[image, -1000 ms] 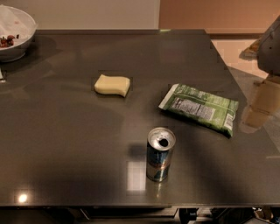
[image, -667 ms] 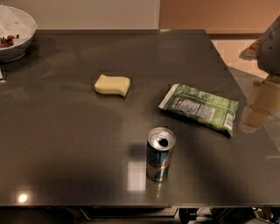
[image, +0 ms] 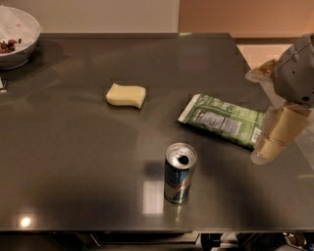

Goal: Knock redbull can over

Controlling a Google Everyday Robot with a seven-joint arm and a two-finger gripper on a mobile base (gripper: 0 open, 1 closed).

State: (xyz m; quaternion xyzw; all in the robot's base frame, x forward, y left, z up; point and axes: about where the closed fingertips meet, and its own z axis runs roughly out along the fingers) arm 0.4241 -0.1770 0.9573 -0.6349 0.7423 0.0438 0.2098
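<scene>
One redbull can stands upright near the front edge of the dark glossy counter. Its long axis is vertical and its shiny round top faces up. One flat, crinkly green bag lies toward the right edge. One pale rounded block, perhaps a sponge, sits mid-counter. One white bowl occupies the back left corner. The cream end effector hangs at the right edge, well apart from the can; its jaws are wide apart.

Jaws hang at the right edge, over the right side of the dark grey glossy tabletop, which spreads away to their left. Pale cream wall far back-left of jaws, orange-tan wall panel behind them. Light floor patch just behind jaws. Square light reflection front-left of jaws; small round glare spot far left.
</scene>
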